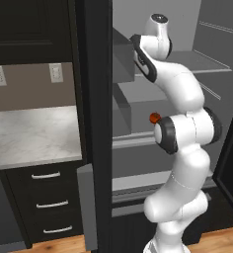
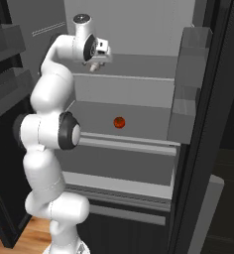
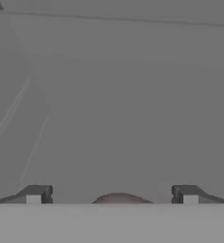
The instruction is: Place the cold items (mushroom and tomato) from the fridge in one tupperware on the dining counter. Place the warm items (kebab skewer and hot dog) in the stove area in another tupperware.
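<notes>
While the tomato [image 2: 119, 122] sits on its fridge shelf [image 2: 139, 116], the tool [image 3: 112, 193], jaws apart and empty, nears the mushroom [image 3: 121, 198]; nothing looks packed.

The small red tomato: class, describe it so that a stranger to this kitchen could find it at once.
Start at the open fridge with its grey interior. On its middle grey shelf, below the robot's raised, open gripper, sits a small round red tomato. It is the one bright red thing among grey surfaces.
</notes>
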Available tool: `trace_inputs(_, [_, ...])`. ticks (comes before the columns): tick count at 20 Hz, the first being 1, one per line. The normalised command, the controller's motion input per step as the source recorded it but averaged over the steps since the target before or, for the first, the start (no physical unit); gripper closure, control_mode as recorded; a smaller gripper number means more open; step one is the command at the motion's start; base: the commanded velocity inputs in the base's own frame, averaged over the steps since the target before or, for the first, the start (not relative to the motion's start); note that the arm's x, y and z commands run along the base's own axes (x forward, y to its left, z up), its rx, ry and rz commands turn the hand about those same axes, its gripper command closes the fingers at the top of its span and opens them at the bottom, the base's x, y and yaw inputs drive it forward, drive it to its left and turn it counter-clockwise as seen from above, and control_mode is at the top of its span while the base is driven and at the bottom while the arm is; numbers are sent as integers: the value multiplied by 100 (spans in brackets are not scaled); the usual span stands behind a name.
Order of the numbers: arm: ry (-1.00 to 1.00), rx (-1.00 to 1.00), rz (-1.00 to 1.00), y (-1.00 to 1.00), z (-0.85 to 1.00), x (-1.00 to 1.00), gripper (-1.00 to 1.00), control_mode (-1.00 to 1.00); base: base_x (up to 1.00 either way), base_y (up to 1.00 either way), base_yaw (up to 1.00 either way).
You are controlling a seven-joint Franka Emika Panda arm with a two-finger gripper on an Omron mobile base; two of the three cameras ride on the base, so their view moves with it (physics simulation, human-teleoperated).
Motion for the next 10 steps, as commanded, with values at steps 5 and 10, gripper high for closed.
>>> trace_inputs(5, [14,-5,-9,-23,-14,9,-100,-100,0,0,0])
trace_inputs(10, [24,-5,-22,-39,-40,-2,100,-100,0,0,0])
